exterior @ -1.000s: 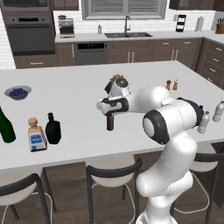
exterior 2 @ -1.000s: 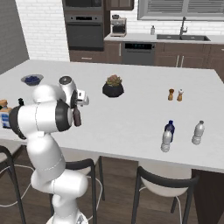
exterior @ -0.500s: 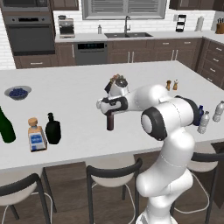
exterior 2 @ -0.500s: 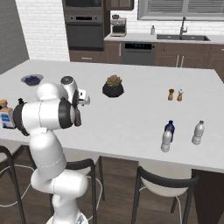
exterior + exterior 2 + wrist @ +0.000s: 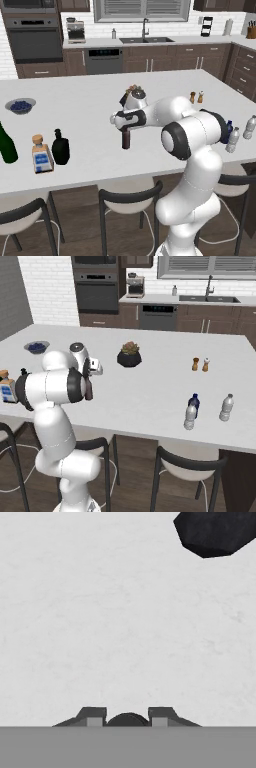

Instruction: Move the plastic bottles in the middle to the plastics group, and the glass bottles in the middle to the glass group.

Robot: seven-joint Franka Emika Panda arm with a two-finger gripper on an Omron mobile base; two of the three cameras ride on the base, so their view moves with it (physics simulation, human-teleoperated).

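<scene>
The slim dark brown bottle [image 5: 126, 141] stands upright on the white island counter [image 5: 90, 105], left of centre. My gripper [image 5: 125, 131] comes down on its neck from above, with the jaws shut on it. In the hand view my gripper [image 5: 127, 715] has both fingertips [image 5: 94, 717] pressed against the bottle's round dark top [image 5: 127, 721]. The squat black bottle [image 5: 60, 148] stands at the left beside the square blue-labelled bottle [image 5: 42, 156] and the tall green bottle [image 5: 6, 145]. At the right edge, two clear white-capped bottles [image 5: 189, 417] [image 5: 226, 407] stand by the dark blue bottle [image 5: 194, 403].
A dark potted plant [image 5: 136, 92] sits just behind my hand, and its pot [image 5: 215, 532] shows at the hand view's top right. Two small shakers [image 5: 196, 96] stand further right, and a bowl of blueberries [image 5: 20, 105] at far left. Bar stools [image 5: 127, 200] line the near edge.
The jaws have gone from wide open to shut on the brown bottle's neck. The arm's elbow has shifted a little, and the bottle has stayed in place.
</scene>
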